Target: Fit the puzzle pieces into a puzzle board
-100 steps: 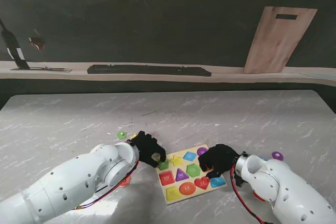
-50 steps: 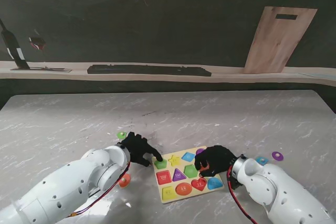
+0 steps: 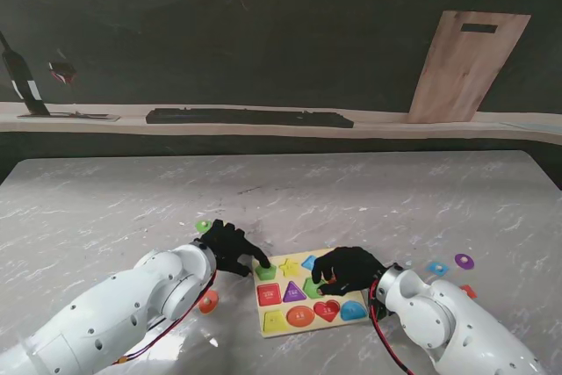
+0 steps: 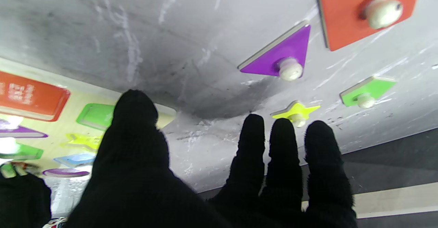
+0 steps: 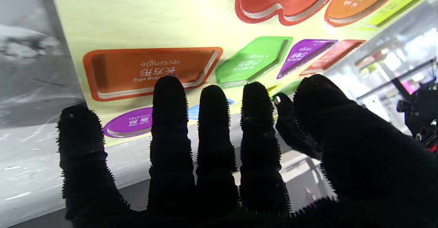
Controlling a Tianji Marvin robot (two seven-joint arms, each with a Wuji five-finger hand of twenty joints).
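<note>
- Puzzle board (image 3: 309, 320) shows coloured slots, seemingly empty.
- My left hand (image 3: 230, 247) spread, fingertip at its green slot (image 3: 266, 272).
- Right hand (image 3: 345, 270) splayed over it, holding nothing.

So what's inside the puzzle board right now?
The puzzle board shows only empty colored recesses: orange rectangle, green one, red heart, purple triangle. The right hand covers the recesses beneath it.
</note>
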